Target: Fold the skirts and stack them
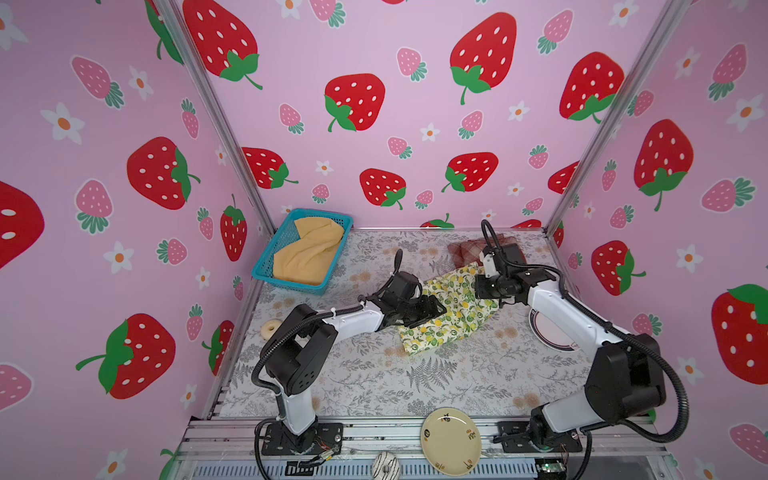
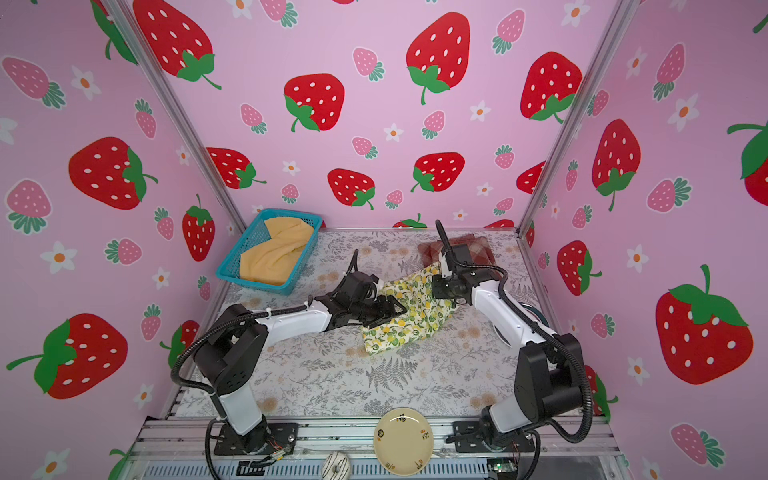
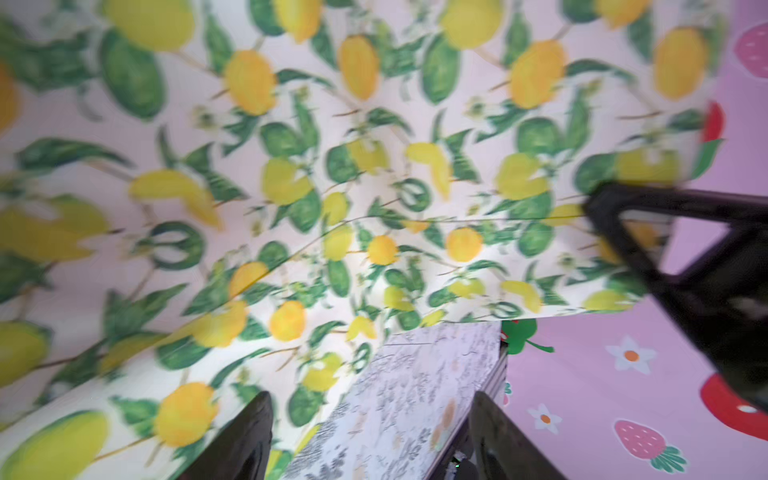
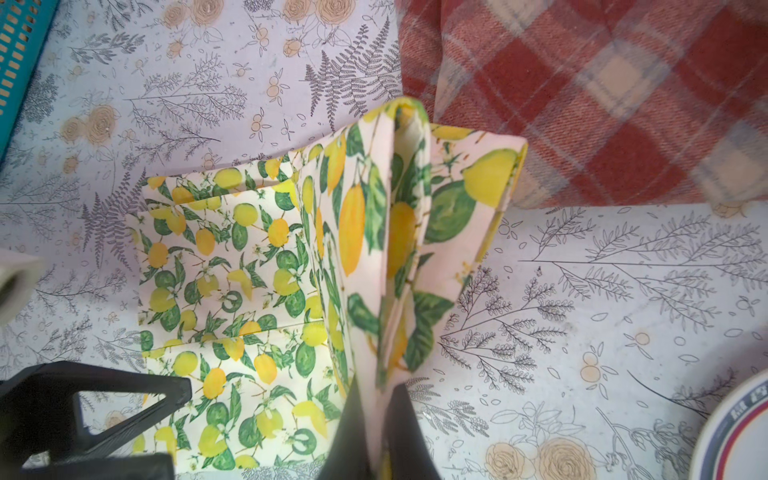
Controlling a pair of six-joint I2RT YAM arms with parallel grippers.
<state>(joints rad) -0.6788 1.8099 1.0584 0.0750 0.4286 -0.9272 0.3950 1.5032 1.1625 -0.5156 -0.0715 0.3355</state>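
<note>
Lemon-print skirt (image 1: pixel 453 309) (image 2: pixel 415 316) lies slantwise on the middle of the table (image 1: pixel 374 386), partly folded. Its near part is flat on the printed cover and its far end is raised off the surface. The right gripper (image 4: pixel 376 399) is clamped tight on that raised end. In the right wrist view several layers of the skirt (image 4: pixel 232 270) run up as a narrow fold between its two dark fingers.

The left gripper (image 1: pixel 432 309) (image 3: pixel 370 415) sits low at the skirt's left edge with its jaws spread wide and nothing between them. In the left wrist view one finger is in front of the cloth (image 3: pixel 374 166) and the other in front of the pink wall, and whether either touches the cloth cannot be told.

The plaid skirt (image 1: pixel 459 251) (image 2: pixel 482 245) (image 4: pixel 602 104) lies bunched at the far right of the table, just beyond the raised lemon end. Whether the two touch cannot be told. The mustard skirt (image 1: pixel 307 253) (image 2: pixel 274 253) lies crumpled in the blue basket (image 1: pixel 282 237) (image 2: pixel 249 241) at the far left corner, well apart from both grippers.

A plate with a red and blue rim (image 1: pixel 548 332) (image 4: pixel 739 428) lies under the right arm. A cream plate (image 1: pixel 451 440) (image 2: pixel 403 440) rests on the front rail, with a white striped ring (image 1: pixel 385 467) beside it. A small beige ring (image 1: pixel 270 329) lies at the table's left edge, behind the left arm.
</note>
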